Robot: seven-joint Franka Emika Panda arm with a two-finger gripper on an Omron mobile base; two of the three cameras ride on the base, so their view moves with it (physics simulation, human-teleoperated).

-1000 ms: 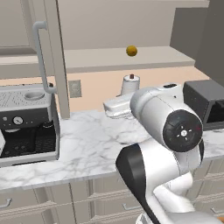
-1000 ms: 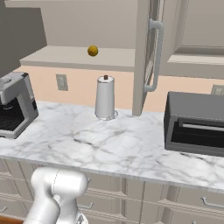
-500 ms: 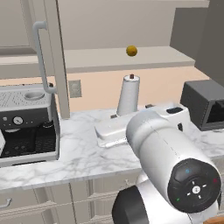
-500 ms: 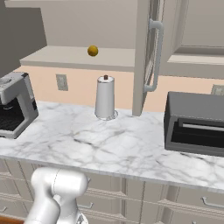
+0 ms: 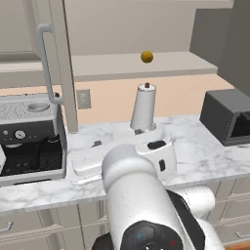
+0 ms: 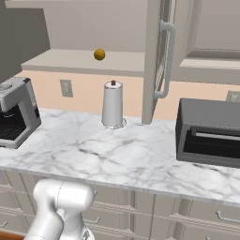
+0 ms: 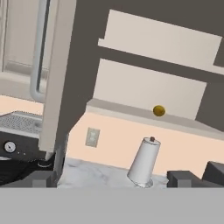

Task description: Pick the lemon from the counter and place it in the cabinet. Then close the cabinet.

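The lemon (image 5: pixel 147 56) (image 6: pixel 99 54) rests on the lower shelf of the open cabinet (image 6: pixel 161 61), above the paper towel roll; the hand view has the lemon (image 7: pixel 159 110) right of centre. My gripper (image 7: pixel 114 179) is open, nothing between its dark fingertips (image 7: pixel 43 178), and it faces the cabinet from well below and in front of the shelf. The white hand (image 5: pixel 93 163) hovers low over the counter (image 5: pixel 195 146) (image 6: pixel 117 154), left of the roll. The cabinet's left door (image 5: pixel 62 63) (image 7: pixel 57 65) stands open, edge toward me.
A paper towel roll (image 5: pixel 143 107) (image 6: pixel 112 104) (image 7: pixel 144 162) stands at the counter's back. A coffee machine (image 5: pixel 29 132) (image 6: pixel 14 112) sits at the left and a dark toaster oven (image 5: pixel 229 117) (image 6: pixel 211 131) at the right. The right door's bar handle (image 6: pixel 166 61) juts forward.
The arm has swung down and leftward, its hand moving from beside the paper towel roll to low over the counter's left part. The lemon stays on the shelf.
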